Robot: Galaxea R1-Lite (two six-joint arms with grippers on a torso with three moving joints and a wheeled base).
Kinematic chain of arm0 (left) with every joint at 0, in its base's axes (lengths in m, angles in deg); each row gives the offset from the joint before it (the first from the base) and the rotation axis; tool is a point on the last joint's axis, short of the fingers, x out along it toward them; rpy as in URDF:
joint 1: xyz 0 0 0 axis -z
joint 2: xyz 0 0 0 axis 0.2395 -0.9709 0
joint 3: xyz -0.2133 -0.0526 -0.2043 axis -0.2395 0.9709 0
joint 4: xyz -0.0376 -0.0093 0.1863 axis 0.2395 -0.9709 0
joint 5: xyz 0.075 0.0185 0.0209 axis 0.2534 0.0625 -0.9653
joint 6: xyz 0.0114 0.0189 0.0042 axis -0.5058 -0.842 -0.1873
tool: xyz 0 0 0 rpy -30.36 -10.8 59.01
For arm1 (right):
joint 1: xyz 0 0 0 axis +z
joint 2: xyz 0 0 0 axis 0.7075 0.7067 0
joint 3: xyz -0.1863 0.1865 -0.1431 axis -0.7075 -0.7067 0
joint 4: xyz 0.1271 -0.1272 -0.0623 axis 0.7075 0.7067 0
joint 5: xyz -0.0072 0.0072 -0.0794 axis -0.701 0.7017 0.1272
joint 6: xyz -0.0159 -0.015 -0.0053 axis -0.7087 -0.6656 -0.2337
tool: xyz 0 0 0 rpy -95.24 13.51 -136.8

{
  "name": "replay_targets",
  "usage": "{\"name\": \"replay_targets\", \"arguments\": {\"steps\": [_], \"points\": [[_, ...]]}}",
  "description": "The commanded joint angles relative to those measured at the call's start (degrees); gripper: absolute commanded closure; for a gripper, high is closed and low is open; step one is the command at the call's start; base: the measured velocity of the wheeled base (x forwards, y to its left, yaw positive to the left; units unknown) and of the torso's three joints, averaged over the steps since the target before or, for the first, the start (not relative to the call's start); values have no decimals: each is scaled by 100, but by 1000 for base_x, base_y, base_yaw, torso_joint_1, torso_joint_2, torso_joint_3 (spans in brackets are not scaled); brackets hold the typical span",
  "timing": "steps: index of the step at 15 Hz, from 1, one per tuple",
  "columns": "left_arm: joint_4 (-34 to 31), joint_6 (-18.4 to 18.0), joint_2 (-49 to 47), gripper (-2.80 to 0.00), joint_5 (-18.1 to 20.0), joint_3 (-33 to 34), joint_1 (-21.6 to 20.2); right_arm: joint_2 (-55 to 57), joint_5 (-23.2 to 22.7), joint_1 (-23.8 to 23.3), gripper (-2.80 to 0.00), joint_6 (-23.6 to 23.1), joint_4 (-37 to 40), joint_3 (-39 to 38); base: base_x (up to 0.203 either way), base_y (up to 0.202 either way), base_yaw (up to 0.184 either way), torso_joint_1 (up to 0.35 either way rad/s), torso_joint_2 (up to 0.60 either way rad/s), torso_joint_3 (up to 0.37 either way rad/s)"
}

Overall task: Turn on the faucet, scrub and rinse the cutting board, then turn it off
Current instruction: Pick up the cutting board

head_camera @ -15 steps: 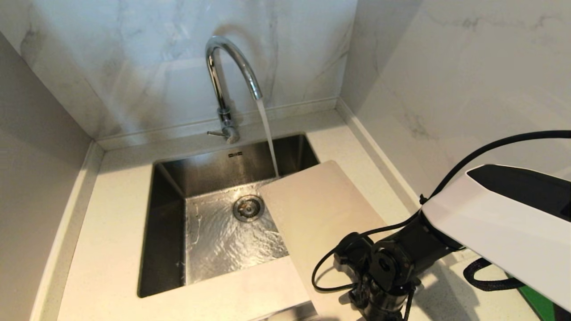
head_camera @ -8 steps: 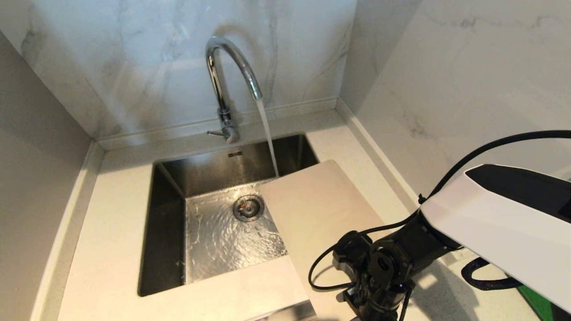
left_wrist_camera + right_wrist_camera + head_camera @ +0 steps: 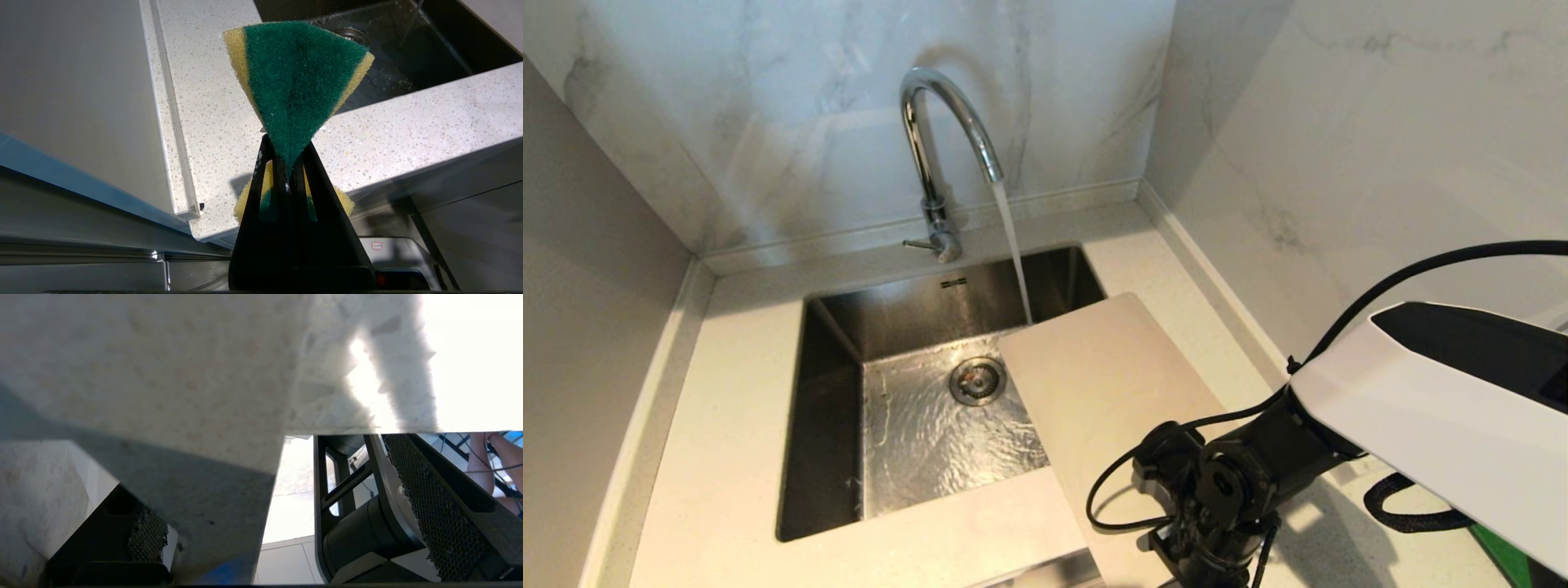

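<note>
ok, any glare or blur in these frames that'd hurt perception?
Head view: sharp, soft shadows, highlights on the faucet and the wet sink. Left wrist view: sharp on the sponge clamped in the left gripper. Right wrist view: blown-out white patch, the countertop blurred close up; right gripper open.

Right gripper (image 3: 265, 506) fingers (image 3: 433, 506) spread wide.

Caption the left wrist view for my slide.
Left gripper shut on green-and-yellow scrubbing sponge above speckled countertop.
</note>
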State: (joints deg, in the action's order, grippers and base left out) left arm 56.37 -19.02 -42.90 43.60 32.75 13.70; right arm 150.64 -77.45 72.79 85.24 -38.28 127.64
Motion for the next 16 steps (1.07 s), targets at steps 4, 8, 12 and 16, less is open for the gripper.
{"name": "replay_targets", "arguments": {"steps": [4, 8, 12, 16], "points": [[-5, 2, 6, 0, -8, -1, -2, 230, 243, 2, -280, 46, 23, 63, 0, 0, 0, 0, 0, 0], [-5, 2, 6, 0, -7, -1, -2, 274, 603, 2, -280, 47, 23, 27, 0, 0, 0, 0, 0, 0], [-5, 2, 6, 0, -8, -1, -2, 344, 1037, 19, -280, 55, 14, 27, 0, 0, 0, 0, 0, 0], [-5, 2, 6, 0, -5, -1, -2, 454, 1227, 31, -280, 55, 14, 36, 0, 0, 0, 0, 0, 0]]}}
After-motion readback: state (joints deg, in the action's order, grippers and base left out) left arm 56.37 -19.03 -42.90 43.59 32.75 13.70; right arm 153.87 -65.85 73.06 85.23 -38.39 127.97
